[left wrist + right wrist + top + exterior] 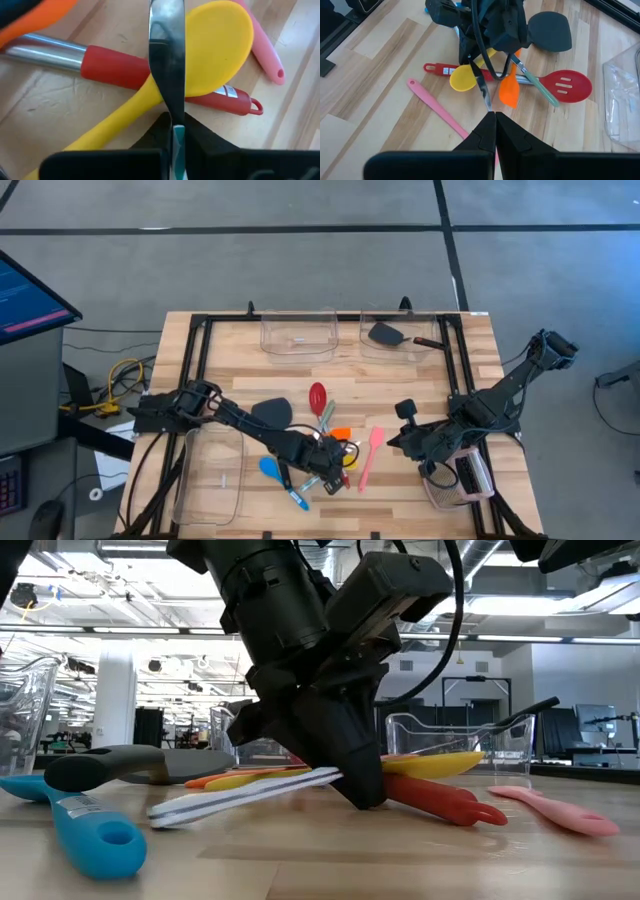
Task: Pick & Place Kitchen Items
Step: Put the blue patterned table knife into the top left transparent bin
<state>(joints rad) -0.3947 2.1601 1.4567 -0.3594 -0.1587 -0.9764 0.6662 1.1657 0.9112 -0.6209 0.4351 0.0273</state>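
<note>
Several utensils lie in a pile at the table's middle: a red slotted spoon (pixel 318 395), a black turner (pixel 270 412), a yellow spoon (pixel 215 45), an orange spatula (pixel 509 90), a blue spoon (pixel 268 470) and a pink spatula (pixel 370 455). A second black turner (pixel 385 335) lies in the far right bin. My left gripper (pixel 338 472) is down in the pile, shut on a silvery cutlery piece (pixel 167 60). My right gripper (pixel 392 442) is shut and empty just right of the pink spatula. My left gripper pinches the silvery piece between its two fingers, at the blade's root (pixel 171 107), where a pale green bit shows. The fingers slant down from the table's left, and the blade runs on ahead along them. It crosses over the yellow spoon and the red handle (pixel 115 67). I cannot tell whether it rests on them.
Two clear bins (pixel 298 335) (pixel 405 338) stand at the far edge and a third (pixel 215 475) at the near left. A grey mesh object with a pink part (pixel 462 480) lies under my right arm. Another pale cutlery piece (pixel 250 795) lies beyond my left gripper.
</note>
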